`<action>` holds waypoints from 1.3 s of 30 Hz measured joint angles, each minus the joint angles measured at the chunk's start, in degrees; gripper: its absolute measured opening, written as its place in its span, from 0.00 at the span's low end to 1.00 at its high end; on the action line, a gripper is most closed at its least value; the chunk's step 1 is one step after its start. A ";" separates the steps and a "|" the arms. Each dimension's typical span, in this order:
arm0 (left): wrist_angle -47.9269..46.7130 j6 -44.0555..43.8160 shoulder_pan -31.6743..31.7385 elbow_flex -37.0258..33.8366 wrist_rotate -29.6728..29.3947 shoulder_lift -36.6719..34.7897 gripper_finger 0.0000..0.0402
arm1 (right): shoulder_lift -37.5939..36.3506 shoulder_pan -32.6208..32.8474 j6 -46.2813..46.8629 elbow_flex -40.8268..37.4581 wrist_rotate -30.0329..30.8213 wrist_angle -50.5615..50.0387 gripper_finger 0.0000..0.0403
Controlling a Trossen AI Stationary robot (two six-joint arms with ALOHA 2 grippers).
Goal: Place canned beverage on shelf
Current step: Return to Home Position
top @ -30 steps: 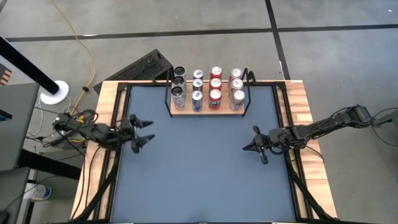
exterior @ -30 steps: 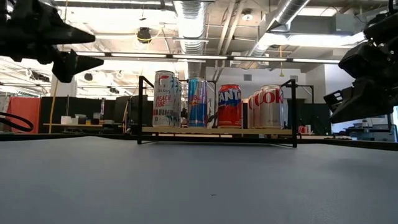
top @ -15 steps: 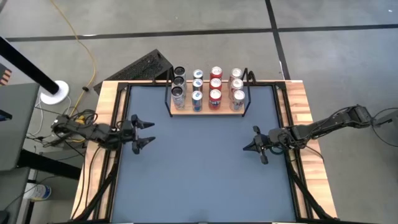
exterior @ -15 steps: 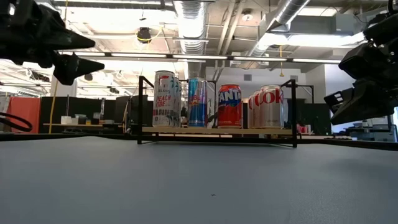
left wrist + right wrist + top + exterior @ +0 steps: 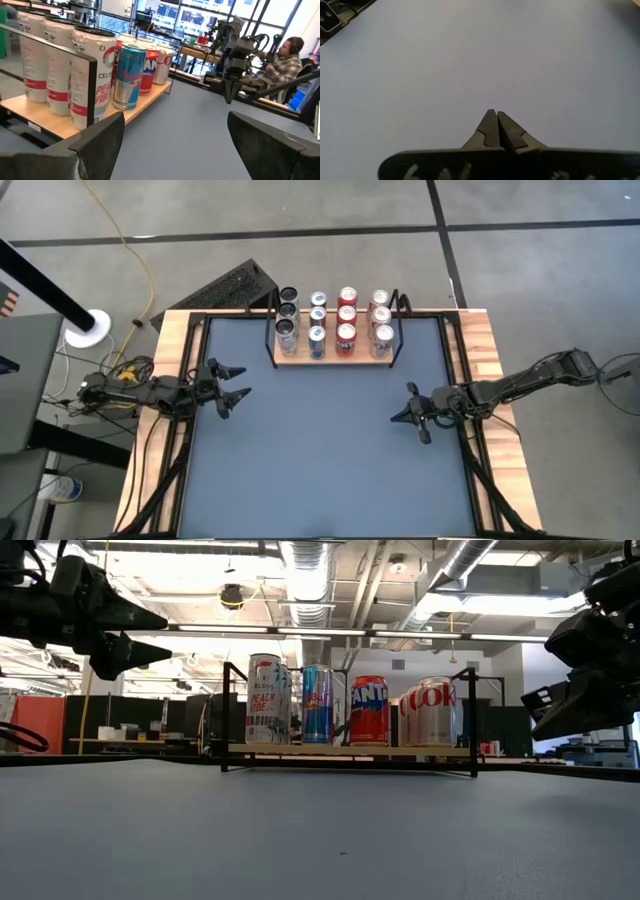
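Note:
The shelf (image 5: 335, 358), a light-wood board with black wire uprights, stands at the table's far middle. Several cans (image 5: 335, 320) stand upright on it in rows, and the low view (image 5: 350, 710) shows them too. My left gripper (image 5: 238, 381) is open and empty above the table's left side, near and left of the shelf. Its wrist view shows the shelf (image 5: 45, 117) past its fingers (image 5: 100, 135). My right gripper (image 5: 398, 418) is shut and empty above the table's right side, and its wrist view (image 5: 496, 114) shows mostly bare table surface.
Wooden rails (image 5: 170, 380) run along the table's left and right sides. A black keyboard-like object (image 5: 235, 285) lies on the floor beyond the far left corner. A person (image 5: 287, 50) sits in the room beyond the table. The dark table surface (image 5: 320, 450) in front of the shelf is bare.
My left gripper has drifted a little toward the table's far edge, staying open and empty. My right gripper and the cans have kept still.

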 joint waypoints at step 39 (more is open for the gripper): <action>0.04 0.02 0.00 0.00 0.02 0.00 0.85 | 0.00 0.00 -1.29 0.00 -0.02 -0.83 0.00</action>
